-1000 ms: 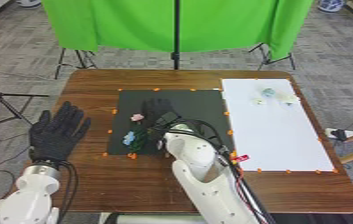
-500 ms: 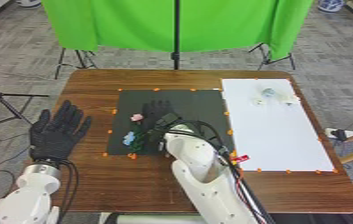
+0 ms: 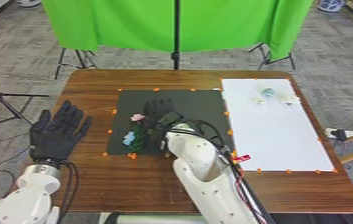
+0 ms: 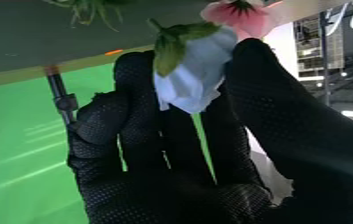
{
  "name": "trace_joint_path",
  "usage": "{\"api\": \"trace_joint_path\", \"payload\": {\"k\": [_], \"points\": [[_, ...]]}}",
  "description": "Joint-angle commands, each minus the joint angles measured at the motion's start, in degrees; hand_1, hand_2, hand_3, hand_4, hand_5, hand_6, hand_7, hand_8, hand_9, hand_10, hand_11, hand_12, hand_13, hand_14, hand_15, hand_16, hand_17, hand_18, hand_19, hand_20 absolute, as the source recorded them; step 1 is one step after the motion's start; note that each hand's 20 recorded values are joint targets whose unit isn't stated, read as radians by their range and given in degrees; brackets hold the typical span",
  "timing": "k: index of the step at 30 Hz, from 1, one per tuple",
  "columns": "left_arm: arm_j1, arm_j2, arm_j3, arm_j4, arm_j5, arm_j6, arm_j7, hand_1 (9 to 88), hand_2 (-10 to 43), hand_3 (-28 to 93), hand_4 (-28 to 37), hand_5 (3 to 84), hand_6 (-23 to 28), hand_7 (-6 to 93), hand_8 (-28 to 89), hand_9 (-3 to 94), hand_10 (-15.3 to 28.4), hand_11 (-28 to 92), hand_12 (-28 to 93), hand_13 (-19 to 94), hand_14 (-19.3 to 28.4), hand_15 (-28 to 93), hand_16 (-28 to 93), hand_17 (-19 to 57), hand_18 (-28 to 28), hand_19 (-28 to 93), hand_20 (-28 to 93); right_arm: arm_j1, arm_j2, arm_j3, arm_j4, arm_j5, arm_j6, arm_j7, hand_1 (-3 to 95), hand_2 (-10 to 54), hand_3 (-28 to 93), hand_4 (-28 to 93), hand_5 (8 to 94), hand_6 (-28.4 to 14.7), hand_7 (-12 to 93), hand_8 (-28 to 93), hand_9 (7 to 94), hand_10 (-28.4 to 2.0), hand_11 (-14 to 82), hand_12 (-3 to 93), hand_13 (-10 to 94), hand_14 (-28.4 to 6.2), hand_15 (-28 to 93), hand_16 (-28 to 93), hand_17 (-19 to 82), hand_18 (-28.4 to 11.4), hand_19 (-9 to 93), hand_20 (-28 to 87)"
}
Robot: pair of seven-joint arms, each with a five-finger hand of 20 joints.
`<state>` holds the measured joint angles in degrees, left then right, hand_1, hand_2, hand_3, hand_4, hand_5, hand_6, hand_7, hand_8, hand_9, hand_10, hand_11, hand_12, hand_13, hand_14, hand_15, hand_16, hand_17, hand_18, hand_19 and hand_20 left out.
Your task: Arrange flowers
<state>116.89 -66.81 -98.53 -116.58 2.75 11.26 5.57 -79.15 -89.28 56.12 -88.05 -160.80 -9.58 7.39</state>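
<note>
Against blue flower (image 4: 193, 72), right hand (image 3: 162, 111), fingers (image 4: 139, 107) curled

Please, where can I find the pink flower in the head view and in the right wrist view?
Head view: pink flower on the black sheet, left of the right robot hand.
Right wrist view: beside the pale blue flower.
Landmark in both: green cloth.

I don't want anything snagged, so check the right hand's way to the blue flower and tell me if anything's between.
Nothing visible is: the blue flower shows uncovered in front of the right hand, and the pink flower sits beside it, not between.
</note>
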Motion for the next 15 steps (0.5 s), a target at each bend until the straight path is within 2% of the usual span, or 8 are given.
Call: {"api": "trace_joint_path", "payload": {"k": [1,8,10,15], "points": [[1.0,-0.25,-0.09,-0.3,-0.5,0.3,-0.2,28.3,13.9,76,-28.3,47.9,7.8,18.1,-11,43.6,14.6,34,15,33,15.6,59,-7,-3.7,14.4,40,20,-1.3,1.0,-0.8,-2.0,-1.6,-1.3,-0.2,45.8,-9.5,89,-28,58.9,-4.4,22,-17,55.8,-18.2,21.8,15.5,41,-18.7,69,23,29,-23.8,87,47],[0.9,-0.28,-0.05,-0.06,0.27,0.3,-0.69,28.0,13.4,77,-28.3,47.6,7.8,18.0,-11,43.4,14.9,33,15,33,15.7,59,-7,-3.8,14.5,40,20,-1.2,2.0,-0.9,-2.9,0.2,0.6,2.4,43.7,-9.5,90,-28,57.2,-4.6,22,-17,54.0,-18.7,20.9,15.5,39,-18.9,67,19,27,-24.6,85,46],[0.7,-0.39,0.01,0.18,0.35,0.27,-0.87,28.0,13.4,77,-28.3,47.4,7.8,17.9,-11,43.0,14.6,33,15,33,15.5,58,-7,-3.8,14.5,41,20,-0.8,2.3,0.1,-3.9,2.5,2.8,3.8,43.0,-9.5,89,-28,56.9,-4.8,21,-17,53.3,-19.1,20.6,15.5,39,-19.3,67,19,27,-24.9,85,46],[1.5,-1.1,-0.65,-0.29,0.59,0.04,-1.36,28.0,13.5,76,-28.3,46.7,7.8,18.1,-11,42.0,14.5,34,15,33,14.9,58,-7,-4.0,14.7,41,20,1.0,4.1,4.1,-7.4,7.5,8.6,8.5,39.8,-9.5,85,-28,50.5,-5.7,19,-15,50.4,-19.0,19.3,14.8,39,-19.4,63,15,27,-25.1,84,44]]}}
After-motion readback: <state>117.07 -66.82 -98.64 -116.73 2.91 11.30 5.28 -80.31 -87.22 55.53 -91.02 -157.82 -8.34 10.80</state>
